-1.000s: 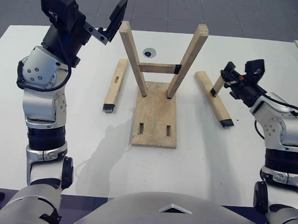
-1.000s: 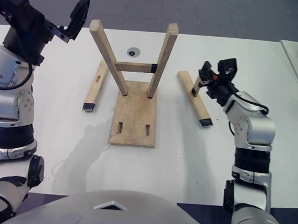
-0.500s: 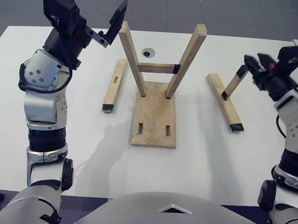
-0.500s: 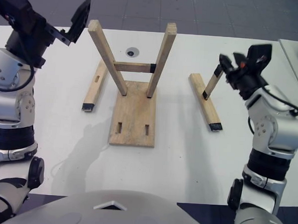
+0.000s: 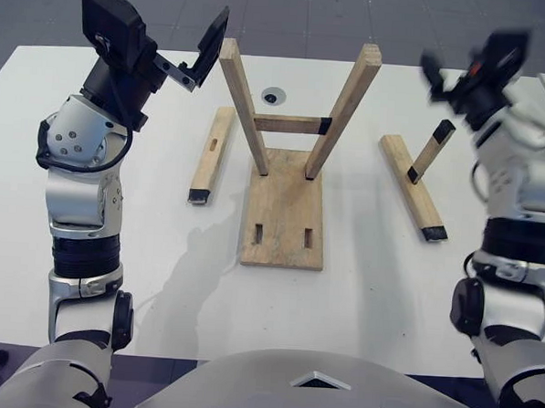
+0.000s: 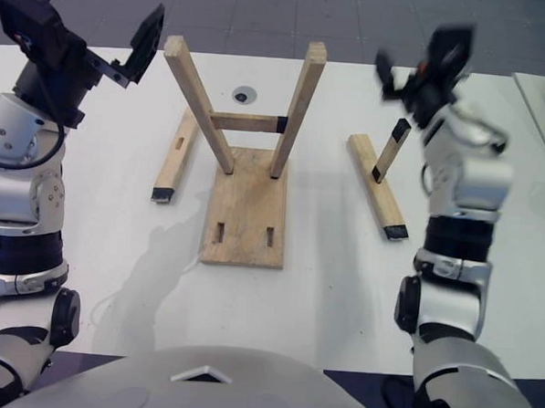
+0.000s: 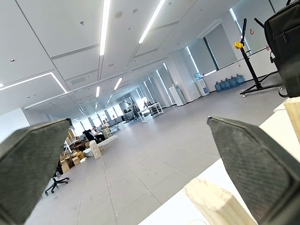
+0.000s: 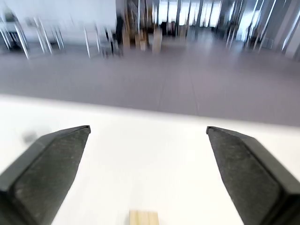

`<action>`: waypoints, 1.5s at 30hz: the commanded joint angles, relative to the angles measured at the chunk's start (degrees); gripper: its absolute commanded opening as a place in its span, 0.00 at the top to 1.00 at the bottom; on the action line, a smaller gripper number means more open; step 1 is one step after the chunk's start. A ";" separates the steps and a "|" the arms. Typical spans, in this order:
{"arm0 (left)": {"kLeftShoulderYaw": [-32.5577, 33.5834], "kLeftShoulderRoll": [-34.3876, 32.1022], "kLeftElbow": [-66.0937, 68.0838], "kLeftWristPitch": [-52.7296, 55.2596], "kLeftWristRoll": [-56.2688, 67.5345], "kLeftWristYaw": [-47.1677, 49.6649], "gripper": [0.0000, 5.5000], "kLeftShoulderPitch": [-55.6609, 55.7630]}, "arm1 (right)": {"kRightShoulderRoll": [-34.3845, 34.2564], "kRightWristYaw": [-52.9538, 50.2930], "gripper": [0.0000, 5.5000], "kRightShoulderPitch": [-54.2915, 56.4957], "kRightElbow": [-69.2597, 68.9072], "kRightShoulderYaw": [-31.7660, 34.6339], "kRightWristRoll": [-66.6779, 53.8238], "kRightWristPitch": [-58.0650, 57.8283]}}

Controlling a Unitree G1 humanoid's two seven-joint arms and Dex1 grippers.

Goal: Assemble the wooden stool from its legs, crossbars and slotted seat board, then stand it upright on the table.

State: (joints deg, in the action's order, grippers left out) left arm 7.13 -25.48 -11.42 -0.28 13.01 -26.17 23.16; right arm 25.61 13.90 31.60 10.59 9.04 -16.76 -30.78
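Observation:
The slotted seat board (image 5: 284,214) lies flat mid-table. Two legs (image 5: 244,107) (image 5: 343,107) stand tilted in its far slots, joined by a crossbar (image 5: 290,124). One loose leg (image 5: 211,153) lies to the board's left. Another loose leg (image 5: 413,186) lies to its right, with a short crossbar (image 5: 431,150) standing up out of it. My left gripper (image 5: 176,34) hangs open, raised beside the top of the left upright leg (image 7: 215,206). Above the short crossbar (image 8: 144,218), my right gripper (image 5: 465,59) is open and holds nothing.
A round grommet hole (image 5: 274,96) sits in the white table (image 5: 142,252) behind the standing legs. Bare tabletop stretches in front of the seat board and at both sides. The table's far edge runs just behind the legs.
My right gripper dragged the right loose leg and its crossbar outward, then let go of the crossbar and rose above it. The left arm has barely moved.

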 commanded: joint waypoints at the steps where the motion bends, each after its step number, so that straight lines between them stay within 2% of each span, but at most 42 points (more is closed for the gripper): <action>1: -0.05 -0.12 1.70 -0.43 -0.92 -0.04 0.02 -0.43 | -1.80 -0.27 0.03 -6.25 3.35 -0.66 1.36 -2.31; 9: -0.01 -0.11 2.16 -0.84 -1.28 0.26 0.02 -1.10 | -0.89 -5.06 0.02 0.63 -18.31 9.11 -6.25 -10.53; 13: -0.06 0.02 1.80 -0.92 -1.37 0.47 0.02 -1.72 | 1.60 -6.75 0.02 0.20 -26.00 13.90 -9.29 -16.73; 18: 0.07 -0.30 0.99 -0.77 -1.23 0.51 0.02 -2.79 | 3.35 -4.17 0.02 -11.63 -36.78 19.89 -13.64 -23.25; 23: 0.85 -0.80 0.49 -0.72 -1.12 0.57 0.02 -4.39 | 2.68 4.25 0.03 -32.61 -45.80 26.36 -17.38 -21.22; 26: 1.15 -0.90 0.66 -0.81 -1.18 0.67 0.02 -4.97 | 1.52 7.27 0.10 -42.32 -46.34 24.28 -16.42 -19.16; 30: 0.92 -0.72 1.27 -1.01 -1.26 0.54 0.02 -4.93 | 0.95 10.07 0.21 -48.85 -41.00 16.11 -10.49 -11.74; 38: 0.35 -0.41 2.61 -1.28 -1.05 0.09 0.02 -4.34 | 1.30 10.66 0.45 -46.24 -25.60 8.00 -1.38 -0.54; 44: 0.28 -0.33 2.91 -1.25 -0.99 0.09 0.02 -4.35 | 0.31 10.00 0.63 -43.91 -21.12 4.59 1.11 1.49; 45: 0.28 -0.32 2.89 -1.23 -0.99 0.10 0.02 -4.40 | 0.21 9.60 0.63 -43.17 -20.58 4.16 1.40 1.67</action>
State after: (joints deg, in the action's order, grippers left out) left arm 7.74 -25.75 -8.89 -1.45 12.52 -25.70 18.60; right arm 26.40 24.31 -12.74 -11.65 14.36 -16.42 -28.77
